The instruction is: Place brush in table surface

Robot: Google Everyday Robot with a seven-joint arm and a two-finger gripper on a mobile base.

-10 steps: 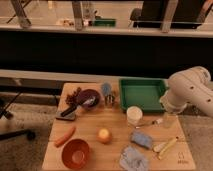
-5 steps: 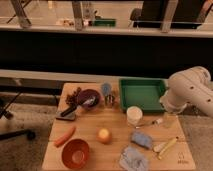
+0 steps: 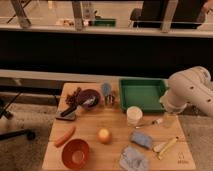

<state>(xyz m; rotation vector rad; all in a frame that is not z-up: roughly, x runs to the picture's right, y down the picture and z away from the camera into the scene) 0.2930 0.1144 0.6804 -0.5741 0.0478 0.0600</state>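
Camera view: tool (image 3: 169,116) hangs at the low end of the white arm (image 3: 187,92), just beside the green tray (image 3: 142,95) at its near corner on the arm side, over the edge of the surface (image 3: 90,127). It stands wide, w/ nothing seen in it.

Brush (image 3: 166,146), judged to be the yellow-handled item w/ pale head, lies flat on the wood in front of that same tray corner, toward the camera. It is apart from the tool and well clear of the tray. A thin stick-like item (image 3: 149,122) lies between tray and brush; what it is cannot be told.

Change vs. a sec ago: none visible. Arm pose is the same, the tool sits at the same spot by the tray corner, and no obj. has shifted. Meaning, as a judgement: brush rests on the surface, not in the tray, and the tool is empty, so the placing looks done, or at least nothing is left in hand to set down. The still arm fits an end-of-task pause.

Further out: white cup (image 3: 134,115) just in front of the tray's near rim, blue sponge (image 3: 141,140) and grey cloth (image 3: 132,159) nearer the camera. Yellow fruit (image 3: 103,135), red bowl (image 3: 75,152) and carrot (image 3: 65,136) lie farther from the tray, away from the arm. Purple bowl (image 3: 89,98) sits off the tray's left end.
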